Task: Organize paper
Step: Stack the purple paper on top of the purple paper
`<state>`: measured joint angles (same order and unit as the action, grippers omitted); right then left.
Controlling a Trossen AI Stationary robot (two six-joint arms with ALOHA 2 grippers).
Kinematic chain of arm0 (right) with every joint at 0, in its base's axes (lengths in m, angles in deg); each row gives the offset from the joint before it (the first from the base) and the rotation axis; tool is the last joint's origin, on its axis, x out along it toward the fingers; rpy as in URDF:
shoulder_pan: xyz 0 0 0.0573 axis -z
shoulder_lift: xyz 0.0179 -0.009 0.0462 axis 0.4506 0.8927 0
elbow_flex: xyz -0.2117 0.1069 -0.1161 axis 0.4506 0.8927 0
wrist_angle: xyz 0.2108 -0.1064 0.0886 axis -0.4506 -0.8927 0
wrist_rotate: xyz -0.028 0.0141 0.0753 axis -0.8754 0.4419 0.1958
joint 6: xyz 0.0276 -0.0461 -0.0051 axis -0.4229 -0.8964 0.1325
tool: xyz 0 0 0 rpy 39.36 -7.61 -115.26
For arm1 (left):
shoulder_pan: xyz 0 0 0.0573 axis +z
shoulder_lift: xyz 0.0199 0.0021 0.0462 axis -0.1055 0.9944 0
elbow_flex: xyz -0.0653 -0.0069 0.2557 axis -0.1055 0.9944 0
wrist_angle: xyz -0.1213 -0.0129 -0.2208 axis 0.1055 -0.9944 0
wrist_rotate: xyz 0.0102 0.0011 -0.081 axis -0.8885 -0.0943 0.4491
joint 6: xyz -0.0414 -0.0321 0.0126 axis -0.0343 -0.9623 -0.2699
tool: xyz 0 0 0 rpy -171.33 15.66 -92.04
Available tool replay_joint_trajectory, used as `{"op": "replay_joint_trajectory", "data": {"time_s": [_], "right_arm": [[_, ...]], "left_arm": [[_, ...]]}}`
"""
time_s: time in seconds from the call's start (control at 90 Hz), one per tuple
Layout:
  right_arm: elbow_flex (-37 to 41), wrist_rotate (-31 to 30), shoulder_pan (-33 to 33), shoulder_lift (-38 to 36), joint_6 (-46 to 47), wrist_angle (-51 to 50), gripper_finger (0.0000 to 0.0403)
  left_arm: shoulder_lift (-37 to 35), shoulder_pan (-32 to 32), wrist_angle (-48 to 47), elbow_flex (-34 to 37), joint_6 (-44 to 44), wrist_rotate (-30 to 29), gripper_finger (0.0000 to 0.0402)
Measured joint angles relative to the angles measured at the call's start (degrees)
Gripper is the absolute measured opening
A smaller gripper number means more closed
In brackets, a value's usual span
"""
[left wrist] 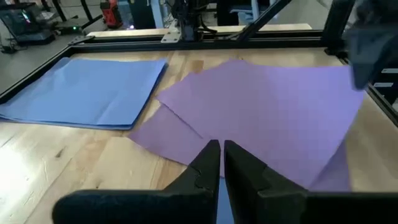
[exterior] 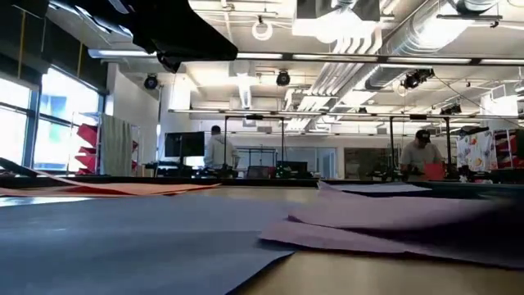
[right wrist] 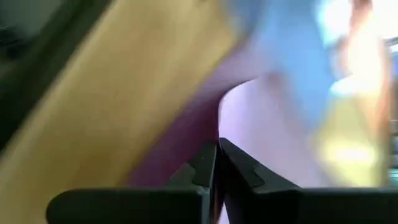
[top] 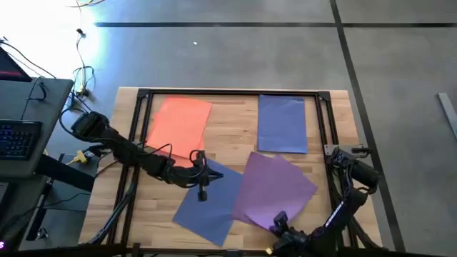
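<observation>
Orange paper (top: 178, 121) lies at the far left of the wooden table, and a blue stack (top: 282, 123) at the far right (left wrist: 87, 90). A single blue sheet (top: 207, 203) lies flat near the front. Overlapping purple sheets (top: 275, 187) lie to its right (left wrist: 267, 118). My left gripper (top: 214, 175) is shut over the blue sheet's far edge and points toward the purple sheets (left wrist: 221, 149). My right gripper (top: 280, 218) is at the purple sheets' near edge, shut on purple paper (right wrist: 217, 148). My left gripper shows a strip of blue (left wrist: 219, 199) in the slit between its shut fingers; whether it touches the blue sheet I cannot tell. My right gripper has a purple sheet pinched by its near edge (right wrist: 219, 127) between the two fingers. The paper curls up ahead of the fingers, while the rest of it lies on the table.
A black metal frame (top: 235, 93) runs around the tabletop, with upright rails at the left and right sides. A desk with a keyboard (top: 18, 135) stands to the left of the table. Bare wood (top: 235, 139) shows between the orange and blue papers. People stand far off in the room (exterior: 422, 156).
</observation>
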<state>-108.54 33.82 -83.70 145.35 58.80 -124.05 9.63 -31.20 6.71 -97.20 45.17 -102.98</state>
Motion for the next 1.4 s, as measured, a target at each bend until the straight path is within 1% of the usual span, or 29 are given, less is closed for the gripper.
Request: {"op": "replay_joint_trajectory", "data": {"time_s": [0.078, 0.122, 0.178, 0.244, 0.311, 0.367, 0.522, 0.611, 0.711, 0.789, 0.867, 0.944, 1.067, 1.111, 1.211, 1.289, 1.4], "right_arm": [[-3.3, -9.8, 1.8, 0.0, -6.1, -0.9, 0.0], [-4.9, -14.3, 2.9, 0.0, -10.4, -0.8, 0.0], [-6.7, -18.6, 4.4, 0.0, -15.5, -1.1, 0.0], [-8.6, -22.0, 6.4, 0.0, -20.8, -2.0, 0.0], [-10.2, -24.3, 8.4, 0.0, -25.0, -3.8, 0.0], [-11.3, -25.2, 10.1, 0.0, -27.3, -6.4, 0.0], [-13.9, -27.8, 14.4, -1.5, -27.2, -16.4, 0.0], [-15.3, -28.6, 16.8, -3.4, -29.2, -17.7, 0.0], [-18.3, -28.6, 19.4, -5.5, -33.9, -16.8, 0.0], [-21.3, -25.7, 21.6, -6.9, -36.2, -16.2, 0.0], [-23.4, -19.5, 24.3, -9.2, -35.4, -16.8, 0.0], [-23.4, -14.8, 27.3, -12.8, -35.1, -17.8, 0.0], [-22.0, -12.3, 31.6, -18.7, -39.1, -18.4, 0.0], [-22.0, -10.5, 33.6, -20.4, -41.0, -17.7, 0.0], [-22.0, -4.4, 39.0, -23.4, -46.9, -13.0, 0.0], [-22.0, 1.0, 43.6, -23.7, -52.4, -7.0, 0.0], [-22.0, 13.8, 49.2, -21.8, -60.4, 2.5, 0.0]], "left_arm": [[0.0, 0.0, 0.7, 0.0, 0.0, 0.0, 0.0], [0.0, 0.0, 1.3, 0.0, 0.1, 0.0, 0.0], [-0.1, -0.3, 1.1, -0.4, 0.3, 0.0, 0.0], [-0.9, -1.1, 0.8, -0.9, 2.0, -0.2, 0.0], [-2.8, -2.5, 0.5, -1.7, 4.0, -0.8, 0.0], [-5.0, -4.0, -0.2, -2.3, 5.6, -2.6, 0.0], [-11.9, -9.6, -3.5, -3.2, 9.6, -10.6, 0.0], [-14.8, -12.8, -4.0, -3.2, 11.2, -14.5, 0.0], [-16.5, -15.6, -4.7, -3.2, 13.5, -17.6, 0.0], [-17.2, -17.2, -4.9, -3.2, 15.1, -19.7, 0.0], [-17.5, -18.4, -5.0, -3.2, 16.8, -21.8, 0.0], [-17.5, -19.4, -5.4, -3.2, 18.0, -23.9, 0.0], [-17.5, -20.0, -8.1, -3.2, 17.5, -24.5, 0.0], [-17.5, -20.0, -9.0, -3.2, 16.9, -24.6, 0.0], [-17.5, -20.0, -10.7, -3.2, 15.0, -24.6, 0.0], [-17.5, -20.0, -11.6, -3.2, 14.5, -24.6, 0.0], [-17.5, -20.0, -11.6, -3.2, 14.5, -24.8, 0.0]]}}
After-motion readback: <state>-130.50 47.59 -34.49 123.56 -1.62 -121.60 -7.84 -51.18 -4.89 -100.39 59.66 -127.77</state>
